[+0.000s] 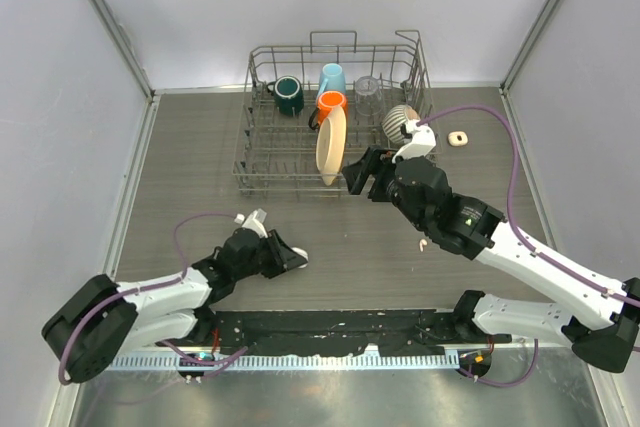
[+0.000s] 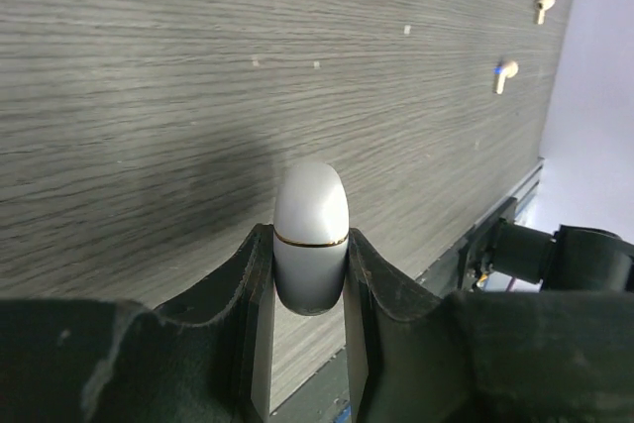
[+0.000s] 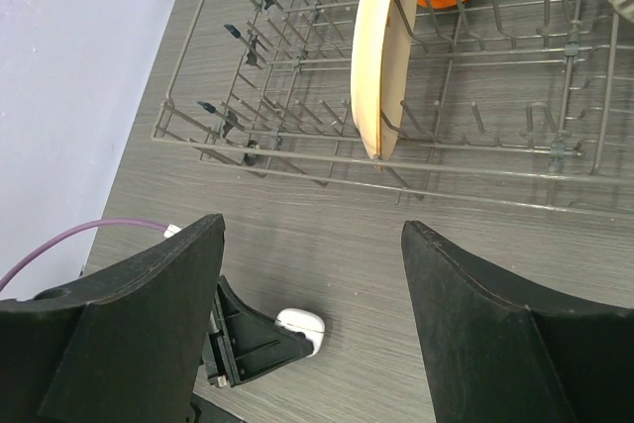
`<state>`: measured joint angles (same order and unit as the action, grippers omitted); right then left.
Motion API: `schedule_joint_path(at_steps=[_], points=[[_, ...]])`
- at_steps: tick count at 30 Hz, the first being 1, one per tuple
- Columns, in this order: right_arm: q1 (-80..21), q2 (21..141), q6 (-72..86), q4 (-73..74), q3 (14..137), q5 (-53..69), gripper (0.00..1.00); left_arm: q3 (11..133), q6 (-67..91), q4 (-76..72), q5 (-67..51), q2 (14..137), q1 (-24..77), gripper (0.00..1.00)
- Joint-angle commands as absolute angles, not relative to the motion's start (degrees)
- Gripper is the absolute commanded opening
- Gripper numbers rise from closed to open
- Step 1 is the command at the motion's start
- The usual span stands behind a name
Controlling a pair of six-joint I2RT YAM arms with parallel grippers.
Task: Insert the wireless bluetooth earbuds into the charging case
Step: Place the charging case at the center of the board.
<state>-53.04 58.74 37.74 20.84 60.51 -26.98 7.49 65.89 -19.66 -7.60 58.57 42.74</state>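
The white charging case (image 2: pixel 310 235) is closed, with a thin gold seam, and is held just above the grey wood table. My left gripper (image 2: pixel 309 274) is shut on its sides; from above it sits left of centre (image 1: pixel 288 255). The case also shows in the right wrist view (image 3: pixel 302 325). Two tiny white earbuds (image 2: pixel 543 6) (image 2: pixel 505 75) lie on the table well beyond the case. One earbud (image 1: pixel 424 244) peeks out beside my right arm. My right gripper (image 3: pixel 312 230) is open and empty, held above the table in front of the rack (image 1: pixel 363 175).
A wire dish rack (image 1: pixel 243 161) stands at the back with a green mug (image 1: pixel 290 95), blue mug (image 1: pixel 332 77), orange cup (image 1: pixel 332 102), cream plate (image 1: pixel 330 145) and striped bowl (image 1: pixel 398 122). A small cream item (image 1: pixel 458 138) lies right of it.
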Motion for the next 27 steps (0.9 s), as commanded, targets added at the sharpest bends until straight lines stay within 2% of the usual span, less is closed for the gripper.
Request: schedule_joint_path(at_steps=[1, 9, 13, 17, 21, 23, 27], points=[[-52.56, 57.39, 38.32, 18.90, 60.64, -28.92, 0.78, 10.63, 66.80, -23.46, -6.59, 63.01, 42.54, 0.11], [-52.30, 57.22, 34.99, 20.91, 61.69, -31.28, 0.78, 12.92, 66.71, -25.14, -8.44, 68.64, 42.28, 0.25], [-51.77, 57.48, 29.63, 26.53, 66.35, -35.94, 0.77, 15.46, 65.48, -17.51, -6.68, 67.33, 42.19, 0.29], [-51.15, 56.61, 25.93, 27.07, 66.80, -36.56, 0.78, 16.87, 63.46, -9.95, -4.31, 64.34, 42.10, 0.39], [-50.36, 56.07, 25.40, 27.25, 66.27, -37.09, 0.78, 17.84, 62.58, -5.37, -2.29, 62.14, 41.66, 0.43], [-50.36, 55.90, 25.49, 27.86, 66.36, -37.79, 0.78, 18.46, 62.40, -2.92, -1.50, 61.27, 41.40, 0.52], [-50.27, 55.81, 24.96, 28.48, 66.36, -39.28, 0.78, 20.39, 60.91, 3.50, 1.30, 59.77, 41.22, 0.53]])
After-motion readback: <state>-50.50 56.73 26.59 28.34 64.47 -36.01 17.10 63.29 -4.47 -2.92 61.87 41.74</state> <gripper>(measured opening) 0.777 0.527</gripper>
